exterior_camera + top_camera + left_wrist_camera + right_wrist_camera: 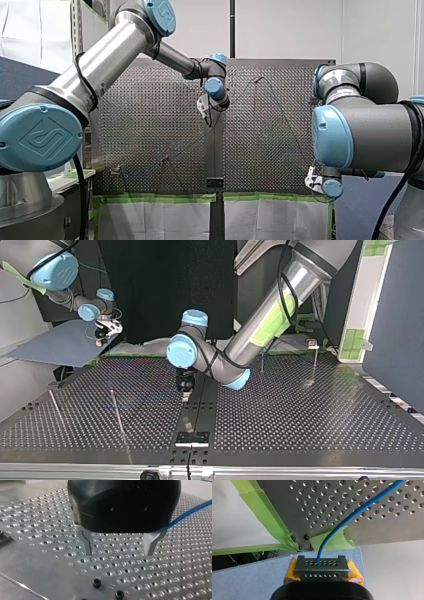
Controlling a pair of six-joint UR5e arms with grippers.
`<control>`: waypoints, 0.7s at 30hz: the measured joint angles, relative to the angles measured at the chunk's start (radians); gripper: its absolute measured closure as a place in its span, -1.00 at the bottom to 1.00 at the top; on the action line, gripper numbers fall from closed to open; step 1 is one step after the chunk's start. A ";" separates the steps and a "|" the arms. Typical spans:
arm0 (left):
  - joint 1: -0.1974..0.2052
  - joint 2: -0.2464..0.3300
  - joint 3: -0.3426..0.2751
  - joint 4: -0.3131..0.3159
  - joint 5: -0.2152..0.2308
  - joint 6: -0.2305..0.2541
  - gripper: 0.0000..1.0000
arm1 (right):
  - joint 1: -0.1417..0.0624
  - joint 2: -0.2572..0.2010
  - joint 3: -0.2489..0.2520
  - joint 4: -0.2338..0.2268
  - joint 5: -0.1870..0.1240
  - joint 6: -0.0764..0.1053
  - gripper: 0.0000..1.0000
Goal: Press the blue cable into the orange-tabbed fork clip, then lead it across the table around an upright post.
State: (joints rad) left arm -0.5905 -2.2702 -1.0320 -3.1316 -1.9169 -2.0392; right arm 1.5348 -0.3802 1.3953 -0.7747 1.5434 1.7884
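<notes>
Blue cable point(362, 507) pinched by right gripper point(321, 566); left gripper point(118, 548) open, empty

Right wrist view: the fingertips are pressed together on the cable end, with yellow pads point(290, 573) showing at both sides. The cable comes out between the tips and runs ahead of the gripper, over the corner of the table point(374, 530). Green tape point(259, 507) lines the table edge, and a loose curl of it sits at the corner just beside the cable. The right gripper is off the table, just past that corner, above a blue-grey sheet point(249, 580).

Left wrist view: the metal fingers point(86, 542) are spread wide with nothing between them. The tips are low over the holes; I cannot tell whether they touch. The cable passes beside the gripper body, outside one finger, not in the gap. Two black screws point(96, 583) sit in the plate near the tips.

Front view: my left arm reaches to the table's middle, with its gripper above the black strip point(215, 170). My right arm is at the table's near corner at the view's right.

Top view: a thin post point(315, 362) stands at the view's right, well apart from the left gripper. Which fixture is the clip, I cannot tell.
</notes>
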 joint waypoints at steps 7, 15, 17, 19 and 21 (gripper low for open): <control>0.007 0.000 0.000 -0.055 0.010 0.019 -0.98 | 0.000 0.000 0.000 0.001 0.000 0.000 1.00; 0.010 0.004 0.000 -0.125 0.055 0.037 -0.98 | 0.000 0.002 0.000 0.001 -0.001 -0.001 1.00; 0.011 0.009 0.000 -0.140 0.066 0.042 -0.98 | 0.000 0.002 0.001 0.001 -0.001 -0.001 1.00; 0.011 0.013 0.000 -0.157 0.074 0.045 -0.98 | 0.000 0.002 0.001 0.001 -0.001 -0.002 1.00; 0.011 0.017 0.000 -0.176 0.077 0.047 -0.98 | 0.000 0.002 0.001 0.002 -0.002 -0.002 1.00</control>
State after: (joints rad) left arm -0.5794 -2.2534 -1.0320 -3.3080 -1.8395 -1.9924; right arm 1.5348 -0.3778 1.3959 -0.7730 1.5413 1.7865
